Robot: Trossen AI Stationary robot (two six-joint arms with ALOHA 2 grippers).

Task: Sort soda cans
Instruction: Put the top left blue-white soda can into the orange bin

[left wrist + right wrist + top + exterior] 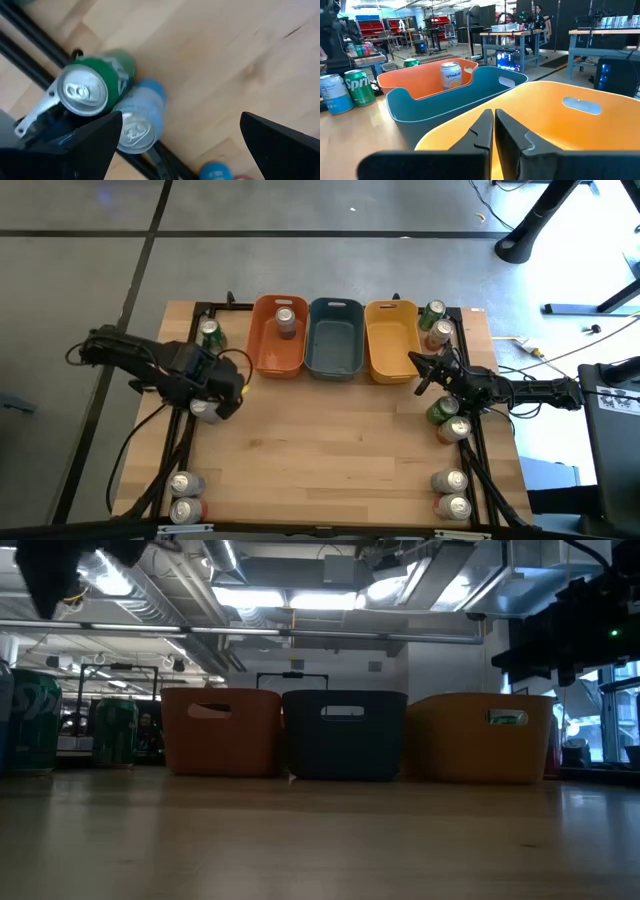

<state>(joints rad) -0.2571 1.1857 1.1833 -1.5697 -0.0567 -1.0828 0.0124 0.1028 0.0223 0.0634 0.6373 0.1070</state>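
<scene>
Jaws of the left gripper (175, 145) stand wide apart and hold nothing. They hang over a round green metal soda can (95, 82) and a round light blue and silver metal soda can (137, 120). Both stand upright, silver tops up, touching each other at the left edge of the wooden counter (340, 450). Jaws of the right gripper (493, 131) are pressed together, empty, over the yellow plastic bin (570, 125). One orange and silver can (285, 320) stands upright in the orange plastic bin (265, 350). More cans stand along both side edges. The counter's middle is bare wood.
</scene>
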